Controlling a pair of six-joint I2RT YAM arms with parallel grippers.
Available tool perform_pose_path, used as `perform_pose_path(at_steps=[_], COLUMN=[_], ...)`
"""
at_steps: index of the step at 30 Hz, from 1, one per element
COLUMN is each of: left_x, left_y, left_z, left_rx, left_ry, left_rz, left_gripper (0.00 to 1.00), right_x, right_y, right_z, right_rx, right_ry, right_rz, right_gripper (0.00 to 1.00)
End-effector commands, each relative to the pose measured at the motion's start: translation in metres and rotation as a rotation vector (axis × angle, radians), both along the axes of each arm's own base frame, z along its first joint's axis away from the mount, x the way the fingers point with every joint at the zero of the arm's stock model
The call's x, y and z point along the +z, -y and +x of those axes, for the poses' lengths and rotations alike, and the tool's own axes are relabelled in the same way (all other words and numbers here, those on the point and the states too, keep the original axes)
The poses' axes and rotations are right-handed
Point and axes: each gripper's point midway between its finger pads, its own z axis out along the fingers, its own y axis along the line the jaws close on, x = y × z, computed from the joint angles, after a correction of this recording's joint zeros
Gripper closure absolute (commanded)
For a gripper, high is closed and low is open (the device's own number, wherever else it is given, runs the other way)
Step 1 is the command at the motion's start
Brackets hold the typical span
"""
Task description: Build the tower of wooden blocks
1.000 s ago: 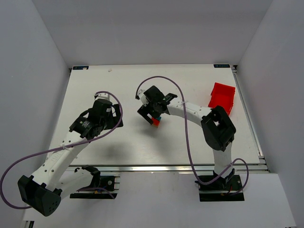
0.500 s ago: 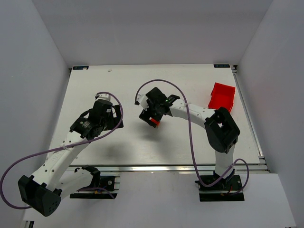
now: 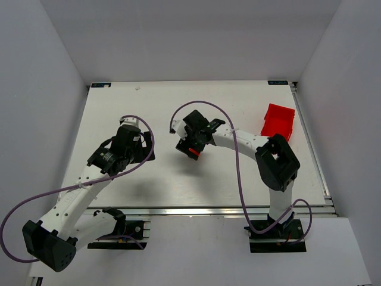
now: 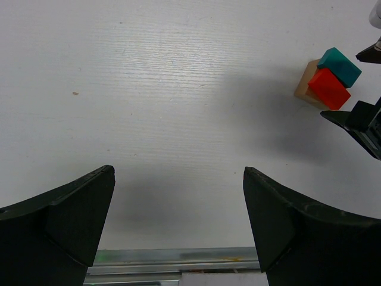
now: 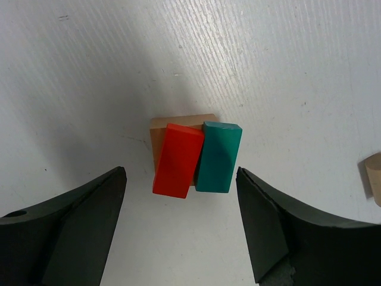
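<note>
1. While the right gripper (image 3: pixel 191 149) is hanging directly over the wood block tower (image 3: pixel 194 152) near the middle of the table (image 3: pixel 119 107), the overhead view is hiding its jaws.
2. From the left wrist, the left gripper (image 4: pixel 178 173) is standing wide and empty, well apart from the tower, probably keeping clear.
3. From the right wrist, the jaws are straddling the tower, wide and touching nothing, seemingly lining up a grasp. A skewed red block (image 5: pixel 177 159) and a teal piece (image 5: pixel 218 156) are lying side by side on a tan cube (image 5: pixel 178 121).
</note>
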Motion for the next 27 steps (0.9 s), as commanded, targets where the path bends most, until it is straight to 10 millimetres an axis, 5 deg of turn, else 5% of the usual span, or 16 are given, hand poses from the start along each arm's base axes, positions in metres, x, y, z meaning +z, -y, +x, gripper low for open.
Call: perform_pose_path(at_steps=[1, 27], left_x=[0.006, 0.009], left_y=[-0.001, -0.001], left_z=[0.001, 0.001], left_rx=[-0.003, -0.010], left_ry=[0.030, 0.041], left_rz=[-0.016, -0.016], left_gripper=[0.02, 0.02], right_x=[0.002, -0.010], right_y=[-0.002, 0.005], right_z=[0.005, 0.009], right_rx=[0.003, -0.005], right_ry=[0.004, -0.011], right_rz=[0.001, -0.034], right_gripper=[0.21, 0.34])
